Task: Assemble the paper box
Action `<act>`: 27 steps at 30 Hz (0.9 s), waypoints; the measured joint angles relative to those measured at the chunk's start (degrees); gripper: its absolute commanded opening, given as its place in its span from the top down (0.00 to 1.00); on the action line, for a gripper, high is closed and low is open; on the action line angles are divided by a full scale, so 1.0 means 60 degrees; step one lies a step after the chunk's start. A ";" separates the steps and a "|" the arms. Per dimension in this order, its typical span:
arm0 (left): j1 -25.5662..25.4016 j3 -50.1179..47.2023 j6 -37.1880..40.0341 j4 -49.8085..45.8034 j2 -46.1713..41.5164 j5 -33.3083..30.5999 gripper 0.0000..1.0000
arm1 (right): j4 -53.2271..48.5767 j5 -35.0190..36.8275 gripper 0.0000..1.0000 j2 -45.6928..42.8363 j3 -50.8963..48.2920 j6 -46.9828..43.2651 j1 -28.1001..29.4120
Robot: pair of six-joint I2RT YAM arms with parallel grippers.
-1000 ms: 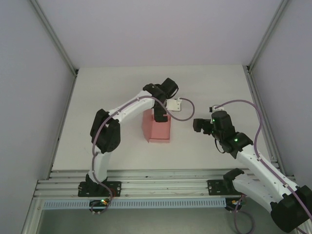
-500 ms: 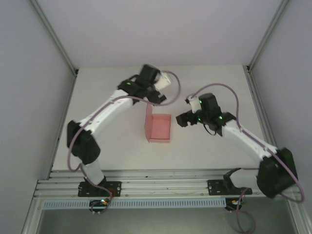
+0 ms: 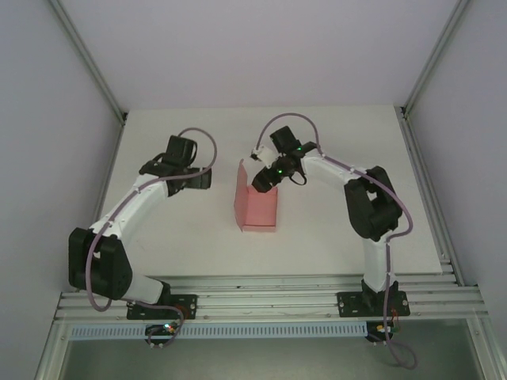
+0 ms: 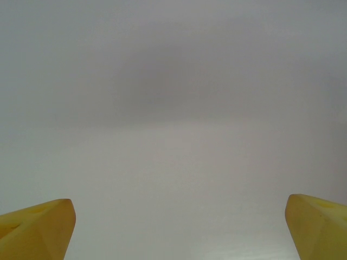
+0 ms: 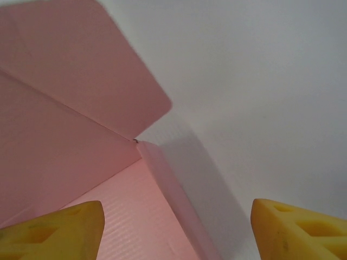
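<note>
With my right tool (image 3: 265,180) spread wide over the 12 o'clock rim of the paper box (image 3: 257,207), a careless descent could crumple its thin card or skid it away.

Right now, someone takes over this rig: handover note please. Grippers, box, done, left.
Left gripper: open, empty, over bare table to the left of the box.
Right gripper: open, empty, at the far left corner of the paper box, not gripping it.
Box: mid-table, top open, low walls up, tall flap standing along its left side.
Done: open tray shape is formed.
Left: likely folding the tall flap over and closing the box.
</note>
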 measured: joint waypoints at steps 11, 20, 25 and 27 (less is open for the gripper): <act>0.0284 -0.0586 -0.0634 0.0124 -0.0860 0.0189 0.00 | -0.0488 0.1013 0.65 0.0780 0.0583 0.0124 0.0335; 0.0284 -0.0605 -0.0674 0.0131 -0.0860 0.0226 0.00 | 0.0492 0.2164 0.88 0.0321 -0.0878 0.1377 0.0379; 0.0284 -0.0605 -0.0801 0.0135 -0.0860 0.0226 0.00 | 0.0630 0.3989 0.95 -0.0331 -0.1588 0.2889 0.0758; 0.0284 -0.0605 -0.0841 0.0149 -0.0860 0.0226 0.00 | 0.0404 0.4856 0.97 -0.0539 -0.1661 0.3865 0.1064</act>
